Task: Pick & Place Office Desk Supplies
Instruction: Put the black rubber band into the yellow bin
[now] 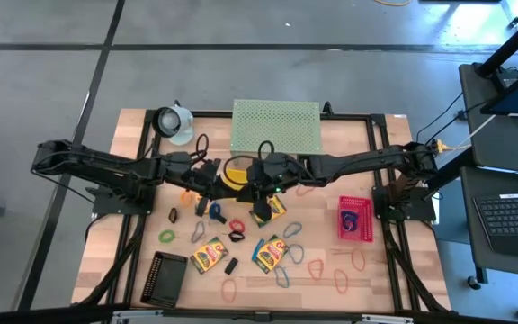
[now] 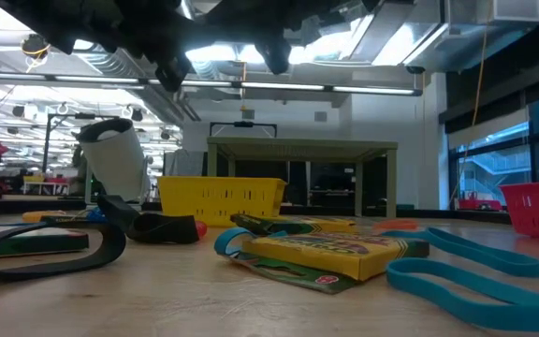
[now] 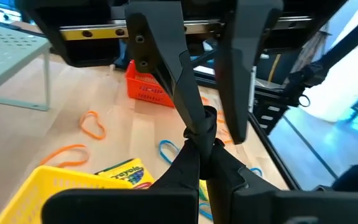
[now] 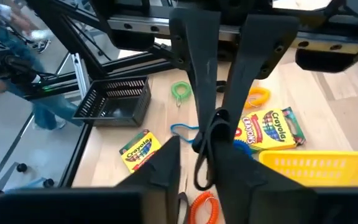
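Both arms meet over the middle of the table beside the yellow mesh tray (image 1: 235,167). My left gripper (image 1: 207,183) (image 3: 213,130) hovers above the table and is shut on a small black clip (image 3: 206,122). My right gripper (image 1: 261,200) (image 4: 219,127) hovers over a crayon box (image 1: 275,209) and is shut on a small black piece with a thin black loop (image 4: 202,163). Other yellow-green crayon boxes (image 1: 208,255) (image 1: 268,254) lie flat on the wood. Coloured loops (image 1: 316,268) and small black clips (image 1: 231,265) are scattered around them. My left gripper pinches the small black clip (image 3: 206,122) between its two fingers, near their free ends. The clip is lifted clear of the table. My right gripper pinches a small black piece (image 4: 216,124) between its fingers. The piece's thin loop (image 4: 202,163) hangs free below them, clear of the table.
A pale green mesh shelf (image 1: 275,126) stands at the far edge, with a white round object (image 1: 176,122) to its left. A pink-red mesh tray (image 1: 355,219) sits on the right and a black mesh tray (image 1: 165,277) at the near left. A dark frame borders the tabletop.
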